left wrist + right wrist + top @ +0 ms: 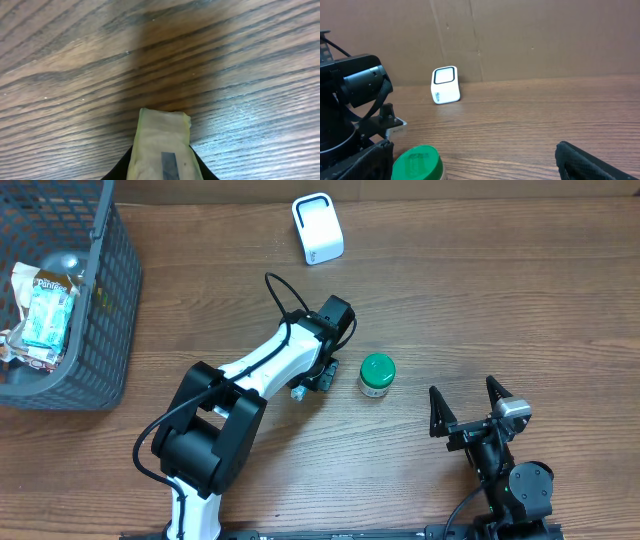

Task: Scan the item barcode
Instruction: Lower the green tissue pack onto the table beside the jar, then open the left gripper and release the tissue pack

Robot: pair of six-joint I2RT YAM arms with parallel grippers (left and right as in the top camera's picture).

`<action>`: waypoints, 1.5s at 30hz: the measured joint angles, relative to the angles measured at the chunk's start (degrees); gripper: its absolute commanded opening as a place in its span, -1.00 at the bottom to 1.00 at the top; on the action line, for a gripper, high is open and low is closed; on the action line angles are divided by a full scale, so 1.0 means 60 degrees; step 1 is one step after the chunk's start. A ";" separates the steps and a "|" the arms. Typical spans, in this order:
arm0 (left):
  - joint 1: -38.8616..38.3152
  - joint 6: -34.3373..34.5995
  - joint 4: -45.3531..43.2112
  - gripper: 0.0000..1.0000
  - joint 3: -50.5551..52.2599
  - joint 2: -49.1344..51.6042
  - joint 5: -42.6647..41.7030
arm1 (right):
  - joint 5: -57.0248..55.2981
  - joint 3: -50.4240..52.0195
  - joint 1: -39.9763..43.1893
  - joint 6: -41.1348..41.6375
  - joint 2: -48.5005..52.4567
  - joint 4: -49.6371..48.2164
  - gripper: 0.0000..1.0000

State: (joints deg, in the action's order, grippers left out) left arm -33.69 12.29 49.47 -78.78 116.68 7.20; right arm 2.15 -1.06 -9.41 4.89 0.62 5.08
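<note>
In the left wrist view, my left gripper (161, 167) is shut on the item (162, 132), a pale yellow-green packet with a dark rectangle on its face, held just above the wooden table. Black fingers (125, 167) press it from both sides. From overhead, the left gripper (316, 378) points down beside a green-lidded jar (377, 374), and the arm hides the packet. The white scanner (318, 228) with a black-framed window stands at the back, also in the right wrist view as the scanner (444, 85). My right gripper (468, 408) stands open and empty at the front right.
A dark plastic basket (105, 320) holding several packets sits at the far left. The green-lidded jar (417, 162) is just to the left of the right gripper (470, 170). A brown cardboard wall (545, 35) backs the table.
</note>
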 measured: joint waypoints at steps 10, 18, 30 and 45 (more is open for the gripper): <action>-0.0004 0.0962 -0.0550 -0.52 0.0000 -0.0004 -0.1220 | 0.0000 0.0000 0.0000 -0.0007 0.0000 -0.0004 1.00; -0.0069 0.2087 -0.0827 -0.45 0.0004 -0.0004 -0.1494 | 0.0000 0.0000 0.0000 0.0000 0.0000 0.0000 1.00; -0.0641 0.2794 -0.1082 -0.45 0.0011 -0.0004 -0.1413 | -0.0004 0.0000 0.0000 -0.0007 0.0000 0.0000 1.00; -0.0637 0.3544 -0.1679 -0.42 0.0011 -0.0004 -0.1297 | -0.0004 0.0000 0.0000 -0.0007 0.0004 0.0000 1.00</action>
State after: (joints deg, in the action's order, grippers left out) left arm -37.52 33.56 39.40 -78.72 116.66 -0.58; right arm 2.13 -1.06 -9.41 4.84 0.64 5.08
